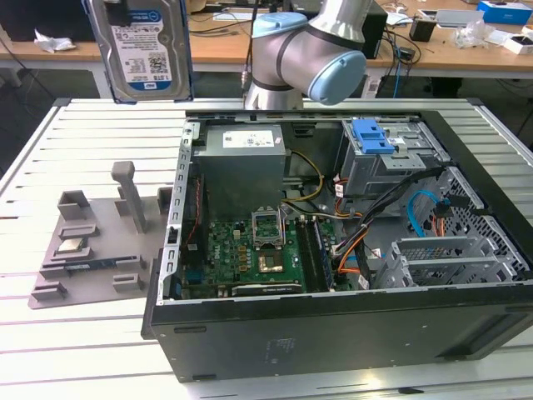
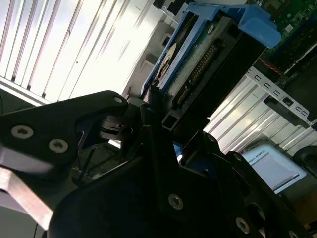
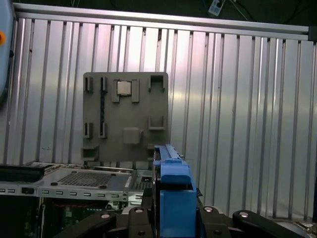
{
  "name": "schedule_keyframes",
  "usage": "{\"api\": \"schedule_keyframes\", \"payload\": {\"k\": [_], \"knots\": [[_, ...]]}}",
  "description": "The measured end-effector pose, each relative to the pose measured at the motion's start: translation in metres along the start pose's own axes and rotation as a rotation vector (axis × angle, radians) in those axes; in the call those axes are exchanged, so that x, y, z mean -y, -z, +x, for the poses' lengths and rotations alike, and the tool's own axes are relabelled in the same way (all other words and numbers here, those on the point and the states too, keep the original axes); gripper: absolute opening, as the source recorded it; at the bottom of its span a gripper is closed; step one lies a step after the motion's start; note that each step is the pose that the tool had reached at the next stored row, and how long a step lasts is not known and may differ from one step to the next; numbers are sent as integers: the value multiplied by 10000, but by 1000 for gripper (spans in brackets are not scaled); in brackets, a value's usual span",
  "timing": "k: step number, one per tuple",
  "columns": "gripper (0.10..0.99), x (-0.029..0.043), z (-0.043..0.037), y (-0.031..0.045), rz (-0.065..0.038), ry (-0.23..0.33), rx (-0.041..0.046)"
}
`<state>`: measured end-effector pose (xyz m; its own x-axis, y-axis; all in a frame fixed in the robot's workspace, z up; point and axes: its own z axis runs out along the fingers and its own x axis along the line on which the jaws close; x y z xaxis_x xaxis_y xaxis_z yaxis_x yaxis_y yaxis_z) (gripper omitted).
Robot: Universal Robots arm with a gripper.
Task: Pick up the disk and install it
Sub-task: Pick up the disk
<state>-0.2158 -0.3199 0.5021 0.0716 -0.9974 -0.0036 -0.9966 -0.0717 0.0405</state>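
In the second wrist view the black gripper is clamped on one end of the flat silver-grey disk in its bright blue plastic carrier. In the exterior view the disk hangs upright in the upper left of the frame, above the slatted metal surface. The open black computer case fills the centre and right, and a grey plastic holder plate lies beside it at the left.

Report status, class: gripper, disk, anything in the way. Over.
Gripper shut on the disk. Disk aloft, upright, outside the open computer case. Black cables run across the drive cage.
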Motion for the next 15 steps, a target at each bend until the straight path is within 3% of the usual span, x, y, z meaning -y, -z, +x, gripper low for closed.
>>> {"api": "schedule_keyframes", "payload": {"k": [6,15], "knots": [[369,357,23,14,0,0,1],[369,750,50,31,0,2,0]]}}
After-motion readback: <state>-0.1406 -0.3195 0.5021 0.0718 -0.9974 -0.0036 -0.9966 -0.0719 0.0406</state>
